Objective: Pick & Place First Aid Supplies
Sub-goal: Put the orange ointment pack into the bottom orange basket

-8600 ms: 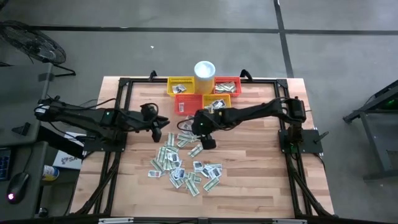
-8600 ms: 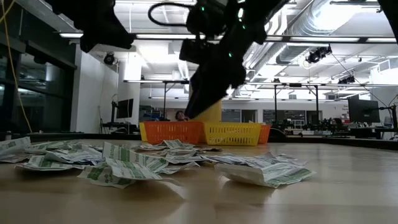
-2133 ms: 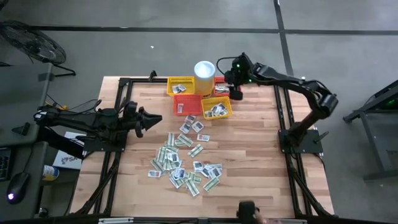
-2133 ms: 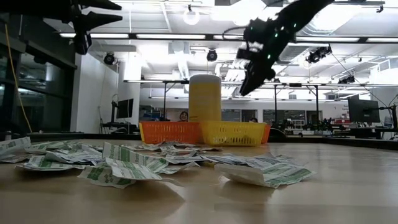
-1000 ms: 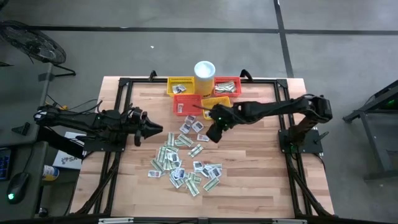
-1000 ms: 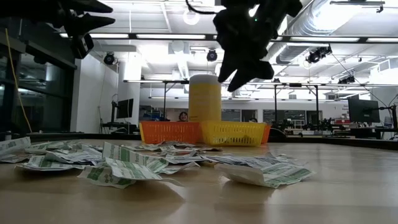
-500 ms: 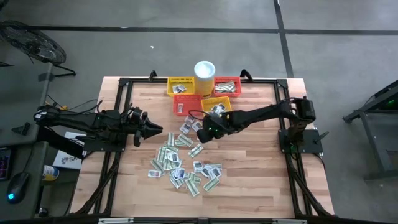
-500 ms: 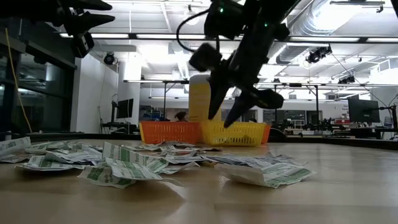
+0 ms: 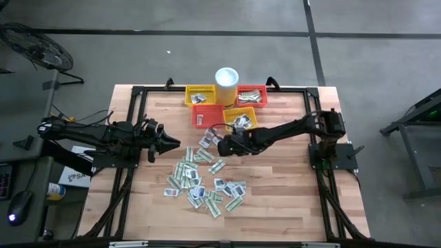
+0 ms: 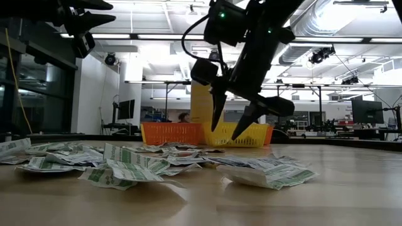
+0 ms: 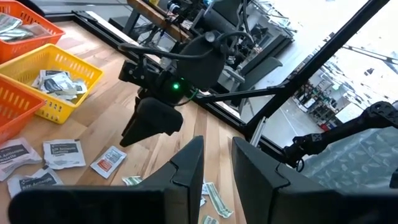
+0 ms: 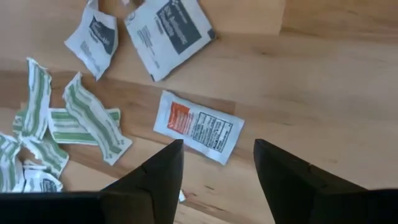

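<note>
Right gripper (image 12: 214, 165) hangs with jaws apart and empty directly over a red-printed sachet (image 12: 198, 126), whose long axis runs across the jaw gap. Left gripper (image 9: 169, 142) waits well apart at the table's left, part-open, holding nothing.

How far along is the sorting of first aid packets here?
Early to midway. A few packets already lie in the yellow basket and the red basket. The right gripper, jaws open and empty, hangs over a white packet with red print. The left gripper waits aside. Most of the pile remains on the table.
</note>
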Tool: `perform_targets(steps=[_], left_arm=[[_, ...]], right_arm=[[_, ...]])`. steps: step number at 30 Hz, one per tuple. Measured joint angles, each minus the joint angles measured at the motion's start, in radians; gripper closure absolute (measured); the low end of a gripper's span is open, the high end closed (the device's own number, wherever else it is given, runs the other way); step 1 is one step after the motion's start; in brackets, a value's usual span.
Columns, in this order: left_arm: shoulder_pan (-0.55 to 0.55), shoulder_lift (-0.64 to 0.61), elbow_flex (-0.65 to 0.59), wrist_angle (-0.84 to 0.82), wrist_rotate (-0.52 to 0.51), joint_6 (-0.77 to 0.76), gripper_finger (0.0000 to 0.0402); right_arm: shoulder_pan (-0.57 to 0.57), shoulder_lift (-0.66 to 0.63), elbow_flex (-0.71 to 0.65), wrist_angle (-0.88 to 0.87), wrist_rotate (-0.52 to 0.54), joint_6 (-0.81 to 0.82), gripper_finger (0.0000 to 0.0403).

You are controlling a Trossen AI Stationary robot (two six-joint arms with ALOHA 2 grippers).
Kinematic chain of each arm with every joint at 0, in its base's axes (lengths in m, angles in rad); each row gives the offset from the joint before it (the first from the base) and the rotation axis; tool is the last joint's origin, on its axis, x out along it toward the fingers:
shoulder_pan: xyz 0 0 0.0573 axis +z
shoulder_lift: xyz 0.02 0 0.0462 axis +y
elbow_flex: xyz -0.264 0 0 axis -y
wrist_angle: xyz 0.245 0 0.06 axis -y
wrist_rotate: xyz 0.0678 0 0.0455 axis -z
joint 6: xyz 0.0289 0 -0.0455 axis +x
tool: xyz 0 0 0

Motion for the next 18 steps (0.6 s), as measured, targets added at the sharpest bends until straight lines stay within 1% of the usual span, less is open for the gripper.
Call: perform_targets(steps=[5, 13, 18], left_arm=[[0.000, 0.000, 0.000, 0.000, 0.013, 0.000, 0.0318], [0.000, 0.000, 0.000, 0.000, 0.020, 0.001, 0.0318], [0.000, 0.000, 0.000, -0.001, 0.028, 0.001, 0.0318]], right_arm=[[0.018, 0.008, 0.000, 0.005, 0.006, 0.038, 0.0210], [0.023, 0.065, 0.001, 0.029, -0.009, 0.097, 0.0210], [0.023, 0.076, 0.002, 0.044, -0.019, 0.104, 0.0210]])
